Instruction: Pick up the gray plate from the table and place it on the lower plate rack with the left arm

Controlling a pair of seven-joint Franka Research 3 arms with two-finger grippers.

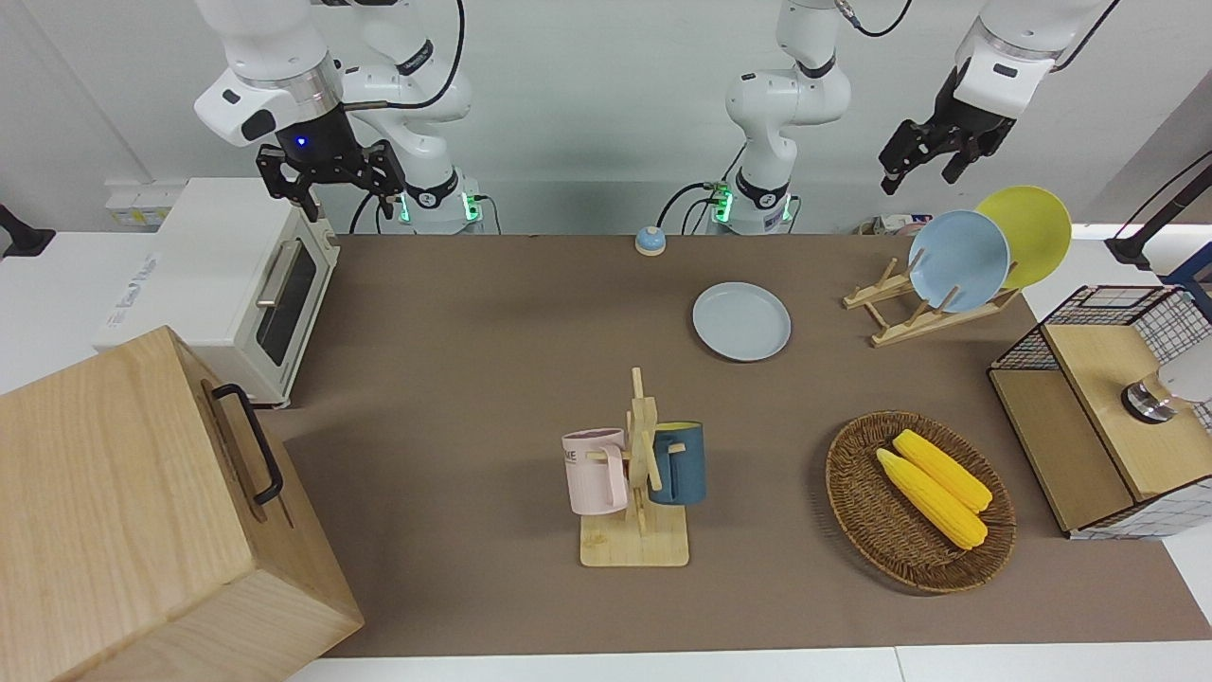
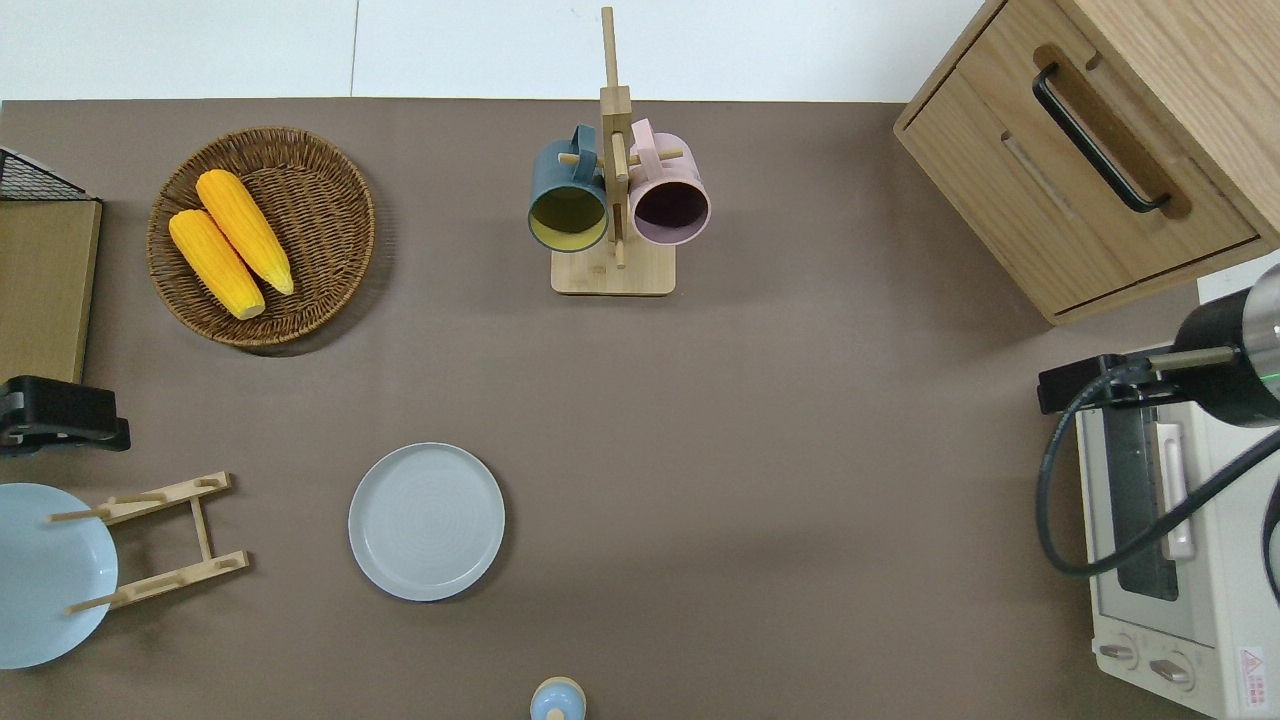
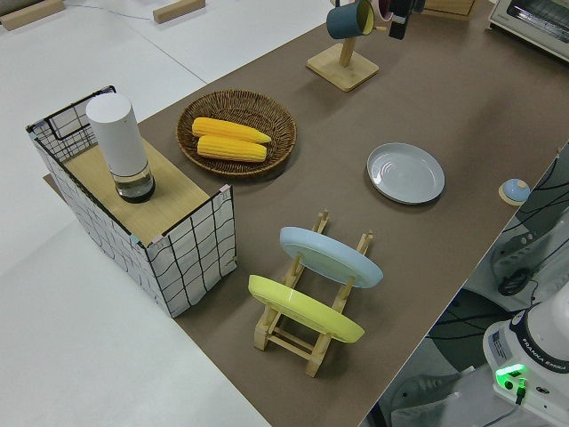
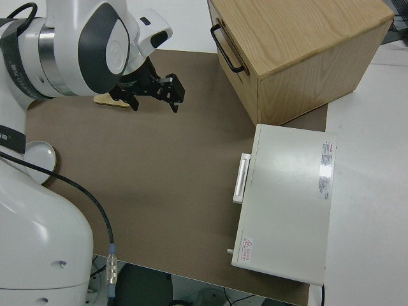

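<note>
The gray plate (image 1: 741,321) (image 2: 427,521) (image 3: 406,173) lies flat on the brown table (image 1: 473,379), toward the left arm's end. Beside it stands the small wooden plate rack (image 1: 923,308) (image 2: 165,540) (image 3: 307,320). A sky-blue plate (image 1: 958,260) and a yellow plate (image 1: 1027,232) lean in the rack's upper slots, and the pegs on the gray plate's side are free. My left gripper (image 1: 923,169) (image 2: 60,415) hangs open and empty in the air, over the table's end next to the rack. The right arm is parked, its gripper (image 1: 327,175) (image 4: 153,92) open.
A mug tree (image 1: 636,474) with a pink and a dark blue cup stands mid-table. A wicker basket (image 1: 852,445) holds two corn cobs. A wire shelf (image 1: 1098,407) sits at the left arm's end. A toaster oven (image 1: 237,284) and wooden cabinet (image 1: 133,511) occupy the right arm's end.
</note>
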